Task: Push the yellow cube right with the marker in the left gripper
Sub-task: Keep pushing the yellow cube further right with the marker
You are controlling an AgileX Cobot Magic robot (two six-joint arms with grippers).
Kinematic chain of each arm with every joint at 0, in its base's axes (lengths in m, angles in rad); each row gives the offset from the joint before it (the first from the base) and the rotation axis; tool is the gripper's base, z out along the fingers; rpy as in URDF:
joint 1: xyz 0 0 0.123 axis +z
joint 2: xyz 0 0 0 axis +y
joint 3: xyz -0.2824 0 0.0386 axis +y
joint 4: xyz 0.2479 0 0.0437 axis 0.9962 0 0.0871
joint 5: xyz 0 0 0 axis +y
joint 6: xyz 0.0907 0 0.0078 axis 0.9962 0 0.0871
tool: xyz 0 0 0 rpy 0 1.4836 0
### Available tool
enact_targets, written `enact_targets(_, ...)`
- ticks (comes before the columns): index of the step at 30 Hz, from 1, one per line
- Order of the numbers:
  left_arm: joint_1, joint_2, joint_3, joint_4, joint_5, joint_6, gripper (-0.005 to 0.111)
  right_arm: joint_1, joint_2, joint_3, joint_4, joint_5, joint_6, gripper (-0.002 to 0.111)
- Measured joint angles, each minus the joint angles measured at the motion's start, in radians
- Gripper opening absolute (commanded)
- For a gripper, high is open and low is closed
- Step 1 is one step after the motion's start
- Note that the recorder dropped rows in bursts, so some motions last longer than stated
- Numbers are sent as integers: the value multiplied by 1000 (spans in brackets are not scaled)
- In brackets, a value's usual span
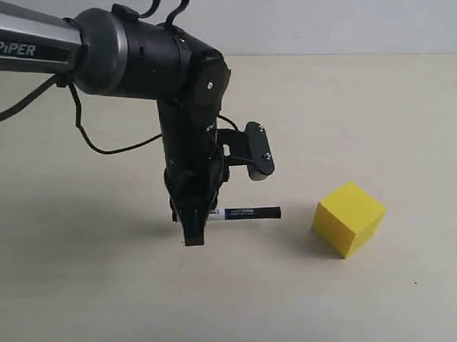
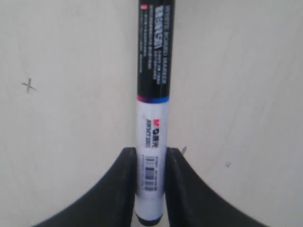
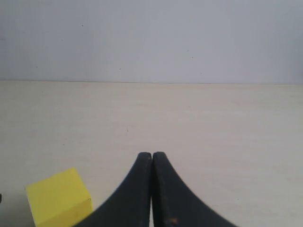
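- I am watching the left gripper [image 1: 192, 233], the black two-fingered claw on the black-and-grey arm, pinching the marker [image 1: 246, 213] — a slim black pen with a white labelled barrel — by its white end; the left wrist view is showing both fingers [image 2: 113, 189] pressing against the barrel
- The marker is sticking out roughly level, low over the pale beige tabletop [image 1: 96, 294], its black end pointing towards the yellow cube [image 1: 348, 219], a bright solid block with sharp edges sitting to the right of the pen
- I am judging the grasp as done and the push as not yet begun, since a strip of bare table is showing between the pen's tip and the cube's near face
- What I am seeing as left: closing that gap, making contact, then driving the block to the right
- The right gripper [image 3: 151, 156] is sitting with its black fingers pressed together, holding nothing, and its camera is catching the cube nearby
- Counting, I am finding one marker, one yellow cube and two grippers — only the left one is appearing in the exterior view
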Motion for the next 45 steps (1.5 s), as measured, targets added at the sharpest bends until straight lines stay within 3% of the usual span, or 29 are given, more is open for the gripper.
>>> enact_targets(4, -53, 39, 0, -24, -29, -7, 0, 0, 0, 0, 0, 0, 0, 0)
enact_targets(7, -110, 55, -19, -28, -151, -9, 0, 0, 0, 0, 0, 0, 0, 0)
enact_targets(13, -90, 55, -146, -24, -183, -67, 0, 0, 0, 0, 0, 0, 0, 0)
enact_targets(21, -67, 55, -154, -21, -44, -101, 0, 0, 0, 0, 0, 0, 0, 0)
enact_targets(30, -77, 108, -158, -42, -107, -110, 0, 0, 0, 0, 0, 0, 0, 0)
enact_targets(38, -91, 183, -295, -47, -135, -122, 0, 0, 0, 0, 0, 0, 0, 0)
enact_targets(45, -87, 184, -321, -49, -49, -140, 0, 0, 0, 0, 0, 0, 0, 0)
